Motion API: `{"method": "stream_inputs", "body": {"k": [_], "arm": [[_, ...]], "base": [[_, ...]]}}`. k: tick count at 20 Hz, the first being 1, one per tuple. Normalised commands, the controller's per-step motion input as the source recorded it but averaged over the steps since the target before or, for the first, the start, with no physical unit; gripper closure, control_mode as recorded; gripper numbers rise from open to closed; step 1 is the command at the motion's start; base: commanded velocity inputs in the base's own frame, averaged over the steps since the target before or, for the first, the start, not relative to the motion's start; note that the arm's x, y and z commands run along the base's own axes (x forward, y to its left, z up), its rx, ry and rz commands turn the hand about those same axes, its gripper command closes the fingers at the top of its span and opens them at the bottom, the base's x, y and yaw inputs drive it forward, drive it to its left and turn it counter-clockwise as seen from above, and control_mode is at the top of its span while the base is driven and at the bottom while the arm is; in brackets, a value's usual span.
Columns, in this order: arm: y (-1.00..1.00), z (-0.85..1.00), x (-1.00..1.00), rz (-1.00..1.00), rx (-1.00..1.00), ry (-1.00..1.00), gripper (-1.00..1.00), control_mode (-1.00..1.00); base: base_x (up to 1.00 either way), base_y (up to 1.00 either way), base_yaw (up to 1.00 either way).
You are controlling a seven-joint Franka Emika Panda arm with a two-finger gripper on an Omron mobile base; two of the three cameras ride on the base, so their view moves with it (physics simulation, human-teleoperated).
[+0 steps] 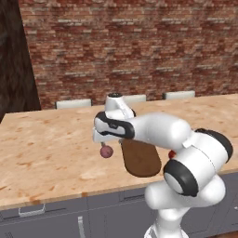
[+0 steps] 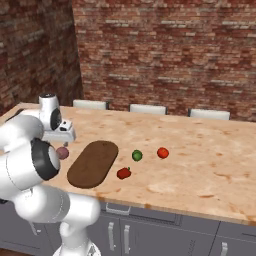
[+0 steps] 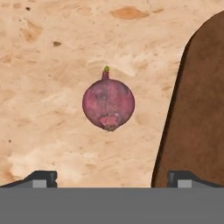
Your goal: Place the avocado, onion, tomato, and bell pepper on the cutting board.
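The pinkish-purple onion (image 3: pixel 108 104) lies on the counter just left of the dark brown cutting board (image 3: pixel 197 109), clear of it. My gripper (image 3: pixel 112 177) hangs straight above the onion, open, its fingertips (image 3: pixel 41 176) spread wide with nothing between them. From the right base, the onion (image 2: pixel 62 153) sits under the gripper (image 2: pixel 65 144), and the bare cutting board (image 2: pixel 92 162) lies beside it. Right of the board are the bell pepper (image 2: pixel 124 173), the green avocado (image 2: pixel 137 155) and the orange-red tomato (image 2: pixel 162 152). The left base view has the onion (image 1: pixel 107 151) below the gripper (image 1: pixel 103 144).
The wooden counter (image 2: pixel 200 170) ends at a front edge above grey cabinet drawers (image 2: pixel 125 230). White chair backs (image 2: pixel 148 108) line its far side before a brick wall. My own arm (image 1: pixel 158 132) covers part of the board in the left base view.
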Motion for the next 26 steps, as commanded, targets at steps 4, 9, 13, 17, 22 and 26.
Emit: {"method": "stream_inputs", "body": {"k": [4, 9, 13, 17, 22, 26], "arm": [[0.05, -0.31, 0.18, 0.01, -0.03, 0.01, -1.00, -1.00], [0.13, -0.29, 0.23, 0.01, -0.02, 0.00, -1.00, -1.00], [0.15, -0.22, 0.28, 0.00, -0.01, 0.01, -1.00, -1.00], [0.06, -0.20, 0.27, 0.00, 0.00, 0.00, -1.00, -1.00], [0.00, -0.12, 0.05, 0.00, 0.00, 0.01, -1.00, -1.00], [0.00, -0.17, 0.00, 0.00, -0.01, 0.01, -1.00, -1.00]], "base": [[0.00, 0.00, 0.00], [0.00, 0.00, 0.00], [0.00, 0.00, 0.00], [0.00, 0.00, 0.00], [0.00, 0.00, 0.00], [0.00, 0.00, 0.00]]}}
